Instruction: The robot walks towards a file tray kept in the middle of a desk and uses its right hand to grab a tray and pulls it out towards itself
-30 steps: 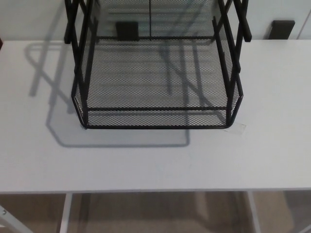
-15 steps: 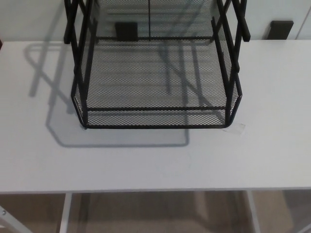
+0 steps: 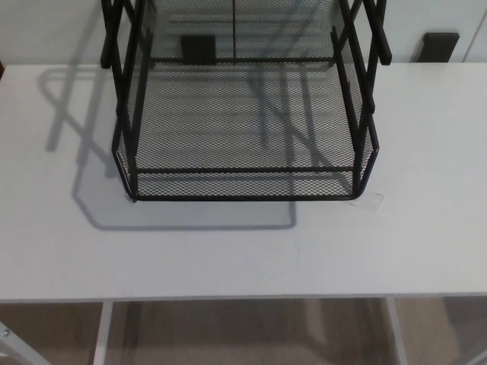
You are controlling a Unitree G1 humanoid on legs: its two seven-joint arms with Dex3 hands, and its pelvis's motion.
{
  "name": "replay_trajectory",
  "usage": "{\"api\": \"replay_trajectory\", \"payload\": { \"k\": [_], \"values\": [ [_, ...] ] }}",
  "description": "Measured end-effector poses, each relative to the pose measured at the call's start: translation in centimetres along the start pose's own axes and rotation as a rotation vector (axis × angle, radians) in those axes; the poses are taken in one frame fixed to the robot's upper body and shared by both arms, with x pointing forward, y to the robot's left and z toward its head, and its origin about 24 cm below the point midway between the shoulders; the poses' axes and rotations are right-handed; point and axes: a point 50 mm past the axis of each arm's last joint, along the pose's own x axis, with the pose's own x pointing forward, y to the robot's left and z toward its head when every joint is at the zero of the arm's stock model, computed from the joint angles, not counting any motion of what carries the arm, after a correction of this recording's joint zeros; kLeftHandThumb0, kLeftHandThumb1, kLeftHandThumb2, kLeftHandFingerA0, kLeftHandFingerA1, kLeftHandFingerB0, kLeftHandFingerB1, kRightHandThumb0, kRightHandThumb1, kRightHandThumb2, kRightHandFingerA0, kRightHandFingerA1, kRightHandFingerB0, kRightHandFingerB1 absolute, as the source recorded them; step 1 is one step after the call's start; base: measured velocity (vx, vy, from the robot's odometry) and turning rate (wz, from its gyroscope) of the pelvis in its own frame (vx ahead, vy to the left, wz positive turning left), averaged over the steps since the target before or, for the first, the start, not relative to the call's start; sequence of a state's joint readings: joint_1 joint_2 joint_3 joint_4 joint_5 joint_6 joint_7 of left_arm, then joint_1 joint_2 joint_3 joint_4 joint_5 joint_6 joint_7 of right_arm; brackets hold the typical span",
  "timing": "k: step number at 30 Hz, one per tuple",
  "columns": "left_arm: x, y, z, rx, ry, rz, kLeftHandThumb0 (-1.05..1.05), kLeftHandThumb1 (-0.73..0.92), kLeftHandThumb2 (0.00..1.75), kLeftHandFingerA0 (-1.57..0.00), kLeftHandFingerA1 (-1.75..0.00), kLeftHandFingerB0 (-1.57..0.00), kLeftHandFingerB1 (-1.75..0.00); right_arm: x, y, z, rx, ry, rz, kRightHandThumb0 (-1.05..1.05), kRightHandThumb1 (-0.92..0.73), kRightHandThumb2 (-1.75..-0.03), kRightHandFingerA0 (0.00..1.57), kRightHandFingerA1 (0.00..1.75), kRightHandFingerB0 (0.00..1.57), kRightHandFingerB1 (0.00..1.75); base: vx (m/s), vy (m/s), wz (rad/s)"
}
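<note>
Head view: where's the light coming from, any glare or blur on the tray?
Head view: the black mesh file tray throws a sharp shadow to picture left and slightly toward the camera on the white desk, so the light likely sits to the right and behind. No glare on the matte desk; the mesh looks reasonably crisp; the tray's top is cropped. Neither hand shows.

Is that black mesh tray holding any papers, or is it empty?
Empty: the bottom tray shows only bare mesh, with the white desk visible through it.
</note>
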State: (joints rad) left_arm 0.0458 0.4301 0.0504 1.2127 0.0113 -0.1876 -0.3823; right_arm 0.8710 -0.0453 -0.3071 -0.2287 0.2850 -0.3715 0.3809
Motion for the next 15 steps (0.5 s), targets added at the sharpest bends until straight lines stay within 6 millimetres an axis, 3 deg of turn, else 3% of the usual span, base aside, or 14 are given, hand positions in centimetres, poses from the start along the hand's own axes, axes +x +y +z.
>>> {"api": "replay_trajectory", "payload": {
  "k": [4, 5, 6, 7, 8, 9, 10, 13, 14, 15],
  "values": [
    [0.0, 0.0, 0.0, 0.006, 0.000, -0.002, -0.29, 0.31, 0.63, -0.41, -0.40, -0.30, -0.34, 1.1, 0.3, 3.0, -0.050, -0.137, 0.013, -0.61, -0.59, -0.58, 0.16, 0.27, 0.20, 0.29, 0.00, 0.000, 0.00],
    [0.0, 0.0, 0.0, 0.007, 0.000, -0.002, -0.29, 0.31, 0.62, -0.41, -0.40, -0.31, -0.34, 1.4, 0.4, 3.7, -0.061, -0.172, 0.019, -0.35, -0.36, -0.93, 0.00, 0.50, 0.00, 0.47, 0.00, 0.000, 0.00],
    [0.0, 0.0, 0.1, 0.009, 0.000, -0.003, -0.29, 0.31, 0.62, -0.41, -0.40, -0.31, -0.34, 1.9, 0.6, 4.7, -0.076, -0.222, 0.029, -0.35, -0.36, -0.93, 0.00, 0.50, 0.00, 0.47, 0.00, 0.000, 0.00],
    [0.0, 0.0, 0.1, 0.010, 0.000, -0.003, -0.30, 0.31, 0.63, -0.41, -0.40, -0.30, -0.34, 2.3, 0.8, 5.3, -0.086, -0.258, 0.037, -0.71, -0.47, -0.77, 0.03, 0.32, 0.11, 0.39, 0.00, 0.000, 0.00],
    [0.0, -0.1, 0.1, 0.012, 0.000, -0.004, -0.30, 0.31, 0.62, -0.41, -0.40, -0.30, -0.34, 2.7, 1.2, 6.3, -0.102, -0.311, 0.050, -0.67, -0.46, -0.78, 0.06, 0.24, 0.09, 0.33, 0.00, 0.000, 0.00],
    [0.0, -0.1, 0.1, 0.014, 0.000, -0.004, -0.31, 0.32, 0.62, -0.40, -0.40, -0.29, -0.34, 3.2, 1.6, 7.4, -0.117, -0.368, 0.065, -0.63, -0.57, -0.56, 0.03, 0.27, 0.11, 0.27, 0.00, 0.000, 0.00],
    [0.0, -0.1, 0.1, 0.015, 0.000, -0.005, -0.29, 0.31, 0.61, -0.41, -0.40, -0.30, -0.34, 3.5, 1.9, 8.0, -0.124, -0.401, 0.073, -0.58, -0.40, -0.81, 0.00, 0.22, 0.03, 0.35, 0.00, 0.000, 0.00],
    [0.1, -0.1, 0.2, 0.020, -0.002, -0.007, -0.31, 0.31, 0.60, -0.43, -0.40, -0.31, -0.34, 4.6, 3.3, 10.4, -0.148, -0.539, 0.115, -0.61, -0.39, -0.78, 0.00, 0.20, 0.04, 0.37, 0.00, 0.000, 0.00],
    [0.1, -0.1, 0.2, 0.021, -0.002, -0.007, -0.31, 0.31, 0.60, -0.43, -0.40, -0.31, -0.34, 4.9, 3.8, 10.9, -0.152, -0.571, 0.125, -0.71, -0.41, -0.75, 0.00, 0.11, 0.09, 0.31, 0.00, 0.000, 0.00],
    [0.1, -0.1, 0.2, 0.021, -0.001, -0.008, -0.32, 0.32, 0.60, -0.44, -0.39, -0.32, -0.34, 5.0, 4.0, 11.2, -0.153, -0.591, 0.132, -0.78, -0.44, -0.74, 0.00, 0.06, 0.05, 0.28, 0.00, 0.000, 0.00]
  ]
}}
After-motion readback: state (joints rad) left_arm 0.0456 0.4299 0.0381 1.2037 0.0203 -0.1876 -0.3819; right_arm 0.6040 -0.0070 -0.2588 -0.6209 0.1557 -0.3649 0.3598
